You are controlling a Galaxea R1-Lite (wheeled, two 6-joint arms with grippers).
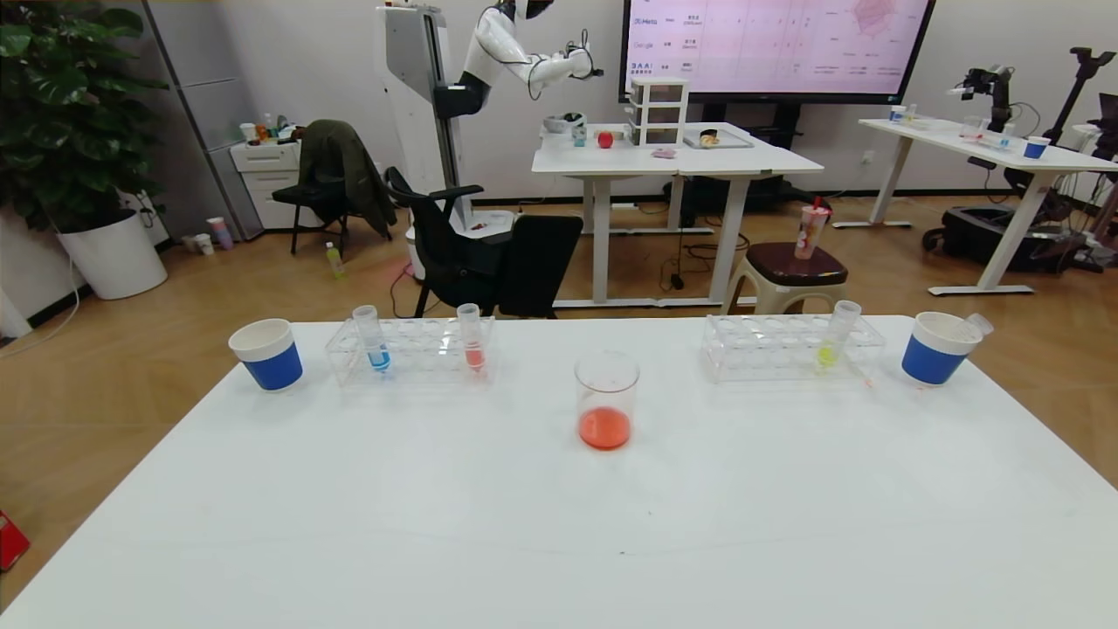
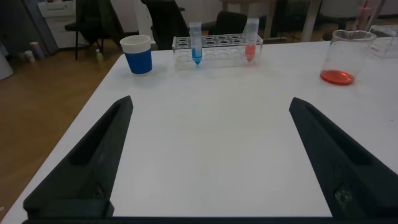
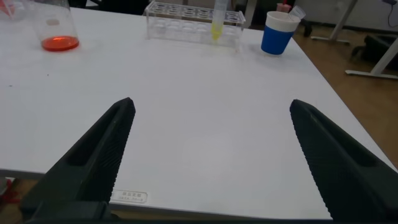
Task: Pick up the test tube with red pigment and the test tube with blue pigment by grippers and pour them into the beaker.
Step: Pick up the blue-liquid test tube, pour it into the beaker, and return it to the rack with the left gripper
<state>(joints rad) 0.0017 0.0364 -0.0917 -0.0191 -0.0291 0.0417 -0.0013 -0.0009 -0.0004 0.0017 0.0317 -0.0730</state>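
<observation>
The beaker (image 1: 606, 400) (image 2: 343, 57) (image 3: 55, 25) stands mid-table with orange-red liquid at its bottom. The test tube with blue pigment (image 1: 373, 338) (image 2: 196, 43) stands upright in the left clear rack (image 1: 410, 351). Beside it in that rack is a tube of paler salmon-red liquid (image 1: 472, 338) (image 2: 250, 40). The test tube with red pigment is this salmon-red one. My left gripper (image 2: 211, 101) and right gripper (image 3: 211, 102) are both open over the table's near edge, holding nothing. Neither arm shows in the head view.
A second rack (image 1: 790, 348) at the right holds a yellow-green tube (image 1: 836, 336) (image 3: 217, 22). Blue-sleeved paper cups stand at the far left (image 1: 268, 354) and far right (image 1: 936, 348). A clear tube (image 1: 976, 325) leans in the right cup.
</observation>
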